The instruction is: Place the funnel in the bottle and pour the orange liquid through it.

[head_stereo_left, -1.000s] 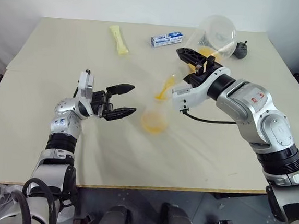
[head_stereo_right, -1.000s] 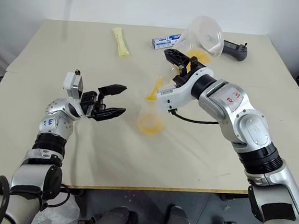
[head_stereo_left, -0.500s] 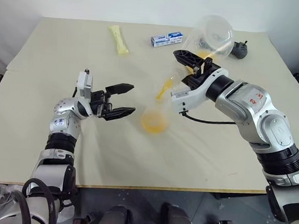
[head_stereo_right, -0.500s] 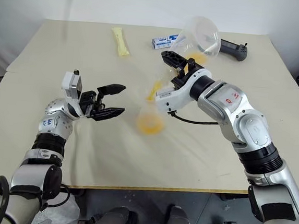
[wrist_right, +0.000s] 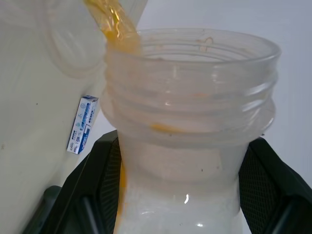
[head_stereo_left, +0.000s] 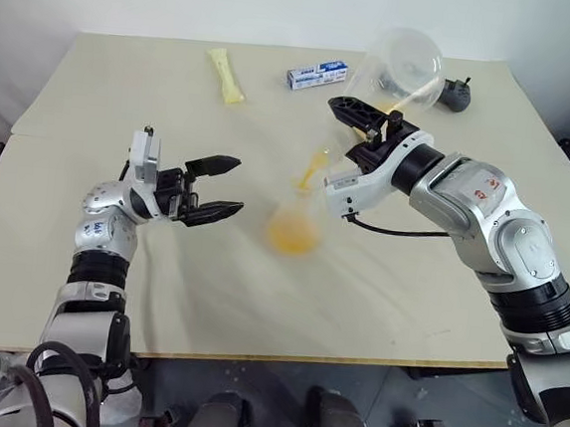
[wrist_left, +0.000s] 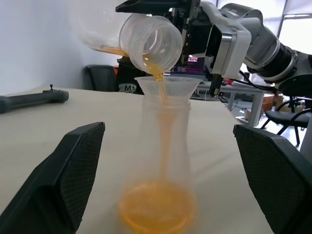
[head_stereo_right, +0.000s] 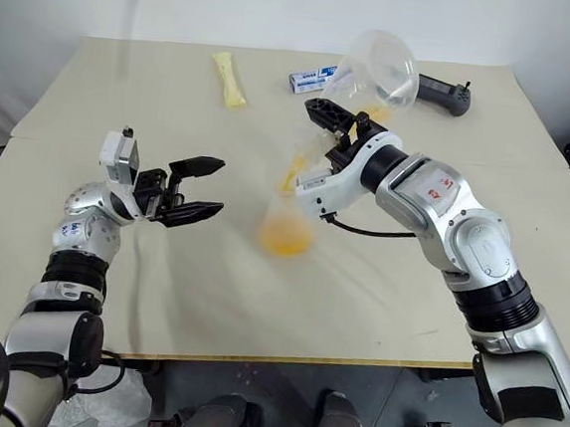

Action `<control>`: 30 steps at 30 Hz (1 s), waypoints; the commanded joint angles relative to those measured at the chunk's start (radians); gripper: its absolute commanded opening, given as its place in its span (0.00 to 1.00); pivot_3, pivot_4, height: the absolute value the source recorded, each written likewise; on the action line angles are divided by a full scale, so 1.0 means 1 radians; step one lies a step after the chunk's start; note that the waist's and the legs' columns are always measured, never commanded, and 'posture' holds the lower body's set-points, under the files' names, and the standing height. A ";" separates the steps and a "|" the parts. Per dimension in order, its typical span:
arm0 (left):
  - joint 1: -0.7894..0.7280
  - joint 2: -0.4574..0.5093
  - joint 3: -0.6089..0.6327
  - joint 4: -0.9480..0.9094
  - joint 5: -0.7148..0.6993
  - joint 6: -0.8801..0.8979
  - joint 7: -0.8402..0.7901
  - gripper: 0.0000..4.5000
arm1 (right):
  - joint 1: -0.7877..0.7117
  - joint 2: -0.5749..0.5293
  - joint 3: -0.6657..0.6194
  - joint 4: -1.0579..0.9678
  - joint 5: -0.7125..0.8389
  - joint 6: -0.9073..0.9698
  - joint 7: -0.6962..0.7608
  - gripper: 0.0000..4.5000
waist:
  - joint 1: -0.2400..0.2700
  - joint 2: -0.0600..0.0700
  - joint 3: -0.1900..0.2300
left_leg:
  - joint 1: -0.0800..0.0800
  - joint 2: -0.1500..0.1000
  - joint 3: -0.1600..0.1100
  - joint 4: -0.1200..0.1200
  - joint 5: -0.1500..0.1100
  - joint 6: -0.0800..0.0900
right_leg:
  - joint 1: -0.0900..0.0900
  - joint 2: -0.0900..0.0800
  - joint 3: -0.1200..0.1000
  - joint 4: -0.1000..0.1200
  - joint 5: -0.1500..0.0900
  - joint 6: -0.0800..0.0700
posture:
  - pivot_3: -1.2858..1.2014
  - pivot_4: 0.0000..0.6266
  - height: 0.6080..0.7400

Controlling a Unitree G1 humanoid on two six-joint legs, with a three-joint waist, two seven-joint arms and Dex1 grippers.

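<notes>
Left gripper [head_stereo_left: 226, 183] backs off left, jaws spread, leaving the bottle [head_stereo_left: 294, 224] free-standing mid-table with funnel [wrist_left: 167, 86] seated, while right gripper [head_stereo_left: 365, 122] clamps the tipped jar [head_stereo_left: 402, 69] so orange liquid [wrist_left: 159, 212] streams in.

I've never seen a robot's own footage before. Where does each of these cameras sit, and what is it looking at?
Two eye views: on the head, looking down over both arms at the table, bottle and tilted jar.
Left wrist view: on the left arm, looking level between its open fingers at the bottle and funnel.
Right wrist view: on the right arm, along its fingers, clamped on the jar's neck.
Shared: the pouring orange liquid.
</notes>
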 commanded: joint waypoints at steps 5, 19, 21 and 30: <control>0.010 0.011 -0.001 -0.036 -0.010 0.004 -0.028 1.00 | -0.042 -0.008 -0.041 -0.012 -0.008 -0.021 -0.030 0.61 | 0.000 0.000 0.000 | 0.000 0.000 0.000 0.000 0.000 0.000 | 0.000 0.000 0.000 0.000 0.000 0.000 | 0.52 0.24 1.00; 0.007 -0.014 -0.005 -0.038 -0.012 0.000 -0.019 1.00 | -0.065 -0.020 -0.031 0.009 -0.036 -0.103 -0.044 0.61 | -0.002 0.000 0.000 | 0.000 0.000 0.000 0.000 0.000 0.000 | 0.000 0.000 0.000 0.000 0.000 0.000 | 0.52 0.24 1.00; 0.007 -0.017 -0.005 -0.038 -0.013 -0.001 -0.018 1.00 | -0.068 -0.022 -0.030 0.013 -0.040 -0.116 -0.046 0.61 | -0.002 0.000 0.000 | 0.000 0.000 0.000 0.000 0.000 0.000 | 0.000 0.000 0.000 0.000 0.000 0.000 | 0.52 0.24 1.00; 0.005 -0.019 -0.004 -0.039 -0.014 0.001 -0.019 1.00 | -0.079 -0.027 -0.031 0.023 -0.051 -0.163 -0.052 0.61 | -0.010 0.000 0.000 | 0.000 0.000 0.000 0.000 0.000 0.000 | 0.000 0.000 0.000 0.000 0.000 0.000 | 0.52 0.24 1.00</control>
